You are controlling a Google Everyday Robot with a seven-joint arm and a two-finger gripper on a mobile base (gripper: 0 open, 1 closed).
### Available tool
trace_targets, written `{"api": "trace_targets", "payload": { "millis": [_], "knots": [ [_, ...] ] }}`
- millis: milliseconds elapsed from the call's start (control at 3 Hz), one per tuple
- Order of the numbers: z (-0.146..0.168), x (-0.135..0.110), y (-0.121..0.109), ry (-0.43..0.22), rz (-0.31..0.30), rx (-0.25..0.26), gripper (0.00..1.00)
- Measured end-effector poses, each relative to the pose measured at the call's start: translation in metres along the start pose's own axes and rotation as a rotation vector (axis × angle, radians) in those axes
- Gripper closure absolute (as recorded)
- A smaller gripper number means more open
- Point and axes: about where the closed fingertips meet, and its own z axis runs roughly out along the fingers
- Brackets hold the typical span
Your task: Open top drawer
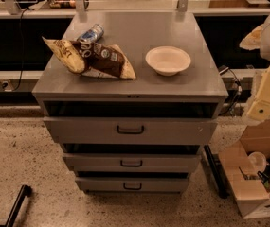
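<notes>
Grey metal worktop [125,86] over speckled floor [25,150]. Cream pincer [263,105] at right edge, partly cut off, open. Flat-fronted top drawer [172,131], black bracket handle [130,130].

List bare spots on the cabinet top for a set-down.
Free: the back strip of the cabinet top behind the white bowl, and the front right corner. Crowded: left side, with snack bag and can. Claw is off the cabinet's right side.
</notes>
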Motion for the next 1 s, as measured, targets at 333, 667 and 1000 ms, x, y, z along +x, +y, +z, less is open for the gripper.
{"api": "trace_targets", "payload": {
  "millis": [333, 667, 1000],
  "knots": [
    [-0.005, -0.001, -0.001, -0.008, -0.007, 0.005, 0.0],
    [0.015, -0.011, 0.008, -0.021, -0.02, 0.019, 0.0],
    [0.072, -0.04, 0.053, -0.06, -0.111, 0.067, 0.0]
  ]
}}
